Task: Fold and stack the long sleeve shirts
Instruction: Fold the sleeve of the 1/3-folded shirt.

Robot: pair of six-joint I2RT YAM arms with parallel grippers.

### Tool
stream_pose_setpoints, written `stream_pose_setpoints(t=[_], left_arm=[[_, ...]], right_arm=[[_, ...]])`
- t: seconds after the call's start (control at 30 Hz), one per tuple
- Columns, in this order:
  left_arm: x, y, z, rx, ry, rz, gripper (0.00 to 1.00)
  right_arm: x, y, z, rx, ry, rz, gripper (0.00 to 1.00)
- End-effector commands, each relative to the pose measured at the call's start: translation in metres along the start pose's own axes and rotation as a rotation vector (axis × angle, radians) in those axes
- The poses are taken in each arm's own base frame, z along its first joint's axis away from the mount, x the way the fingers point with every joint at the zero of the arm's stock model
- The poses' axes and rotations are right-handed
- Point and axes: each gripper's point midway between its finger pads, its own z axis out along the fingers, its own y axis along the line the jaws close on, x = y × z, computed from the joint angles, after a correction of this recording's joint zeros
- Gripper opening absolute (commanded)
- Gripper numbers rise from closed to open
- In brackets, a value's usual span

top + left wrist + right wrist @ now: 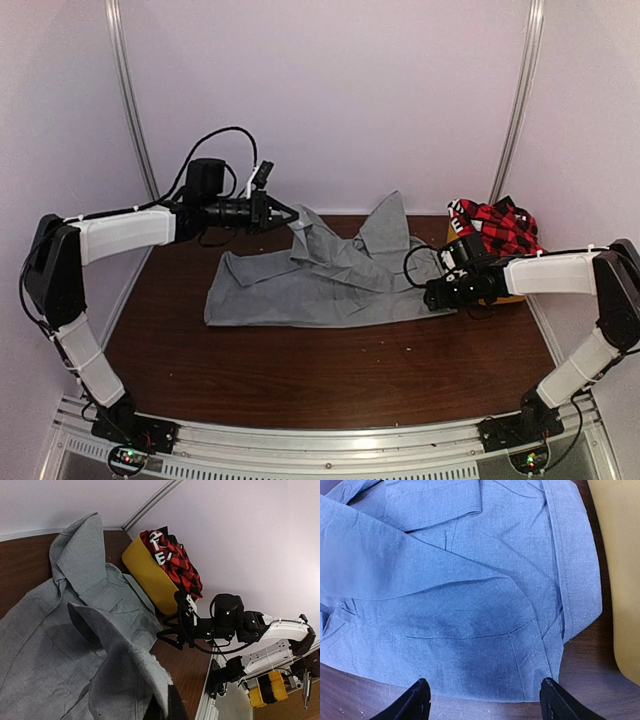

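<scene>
Cloth of the grey shirt (320,285) is pinched in the closed left gripper (292,216), raised off the table (300,370). The right gripper (484,684) hangs wide open above its hem, holding nothing.

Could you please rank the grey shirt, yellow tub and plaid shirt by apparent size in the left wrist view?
Largest: grey shirt, and it is nearest the camera.
Then: yellow tub and plaid shirt look alike, so they are unranked.

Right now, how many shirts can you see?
2. The grey shirt lies spread on the table, one part held up by the left gripper. The red plaid shirt is bunched in the yellow tub at the far right. Others may hide beneath it.
</scene>
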Motion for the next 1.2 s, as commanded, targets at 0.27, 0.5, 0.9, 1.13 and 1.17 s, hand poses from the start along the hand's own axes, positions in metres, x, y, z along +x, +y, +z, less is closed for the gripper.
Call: stream_pose_setpoints(t=[0.27, 0.5, 0.9, 1.13, 1.17], left_arm=[[0.007, -0.031, -0.045, -0.048, -0.067, -0.002, 0.0], [0.047, 0.021, -0.055, -0.15, -0.041, -0.104, 0.0], [0.084, 0.108, -0.065, -0.306, -0.04, -0.187, 0.09], [0.079, 0.139, -0.065, -0.396, -0.107, -0.123, 0.31], [0.08, 0.142, -0.065, -0.404, -0.117, -0.122, 0.35]], right_arm=[[-0.01, 0.001, -0.004, -0.007, -0.021, -0.003, 0.77], [-0.007, 0.001, -0.005, -0.012, -0.013, -0.008, 0.77], [-0.003, 0.002, -0.004, -0.018, -0.003, -0.014, 0.77], [0.001, 0.003, 0.0, -0.029, 0.01, -0.014, 0.77], [0.001, 0.003, 0.0, -0.03, 0.011, -0.014, 0.77]])
